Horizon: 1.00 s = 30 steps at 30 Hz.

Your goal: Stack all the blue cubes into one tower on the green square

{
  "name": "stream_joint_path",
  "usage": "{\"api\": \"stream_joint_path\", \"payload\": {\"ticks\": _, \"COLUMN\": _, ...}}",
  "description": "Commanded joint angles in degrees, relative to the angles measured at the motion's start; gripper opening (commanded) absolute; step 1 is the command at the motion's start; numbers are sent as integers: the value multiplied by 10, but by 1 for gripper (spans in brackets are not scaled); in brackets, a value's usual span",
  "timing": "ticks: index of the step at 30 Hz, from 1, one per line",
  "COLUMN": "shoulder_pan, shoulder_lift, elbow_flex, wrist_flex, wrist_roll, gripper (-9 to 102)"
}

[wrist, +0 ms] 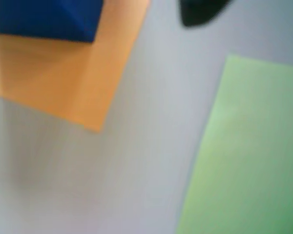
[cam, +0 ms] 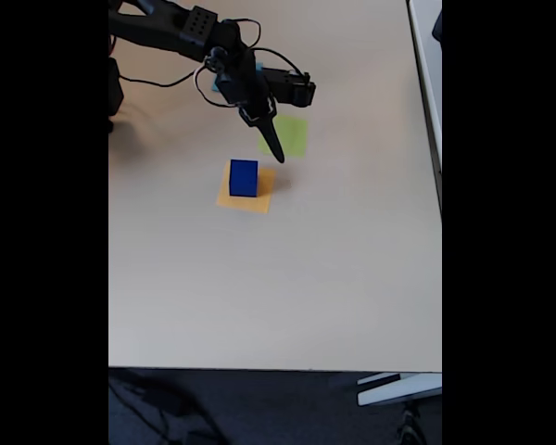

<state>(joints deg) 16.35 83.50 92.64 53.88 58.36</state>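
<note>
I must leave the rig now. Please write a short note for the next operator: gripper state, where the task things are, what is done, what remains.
Gripper: hangs above the table between the two squares, holding nothing; open or shut cannot be told.
Blue cube: one visible, standing on the orange square.
Green square: bare, nothing on it.
Done: no cube is on the green square yet.
Left: move the blue cube to the green square and build the tower there.

Fixed view: cube (cam: 244,177) sits on one paper square (cam: 259,200). Second square (cam: 293,136) lies behind-right, apart. Gripper (cam: 274,148) apparently above the gap between them.
</note>
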Motion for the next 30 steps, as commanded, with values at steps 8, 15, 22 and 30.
{"api": "stream_joint_path", "payload": {"ticks": 8, "shoulder_pan": 28, "shoulder_lift": 105, "elbow_flex": 63, "wrist_flex": 2, "wrist_roll": -22, "gripper": 49}}
{"api": "stream_joint_path", "payload": {"ticks": 15, "shoulder_pan": 53, "shoulder_lift": 98, "elbow_flex": 49, "wrist_flex": 40, "wrist_roll": -34, "gripper": 49}}
{"api": "stream_joint_path", "payload": {"ticks": 22, "shoulder_pan": 61, "shoulder_lift": 49, "elbow_flex": 11, "wrist_flex": 78, "wrist_roll": -29, "gripper": 48}}
{"api": "stream_joint_path", "payload": {"ticks": 30, "shoulder_pan": 53, "shoulder_lift": 3, "elbow_flex": -25, "wrist_flex": 90, "wrist_roll": -15, "gripper": 47}}
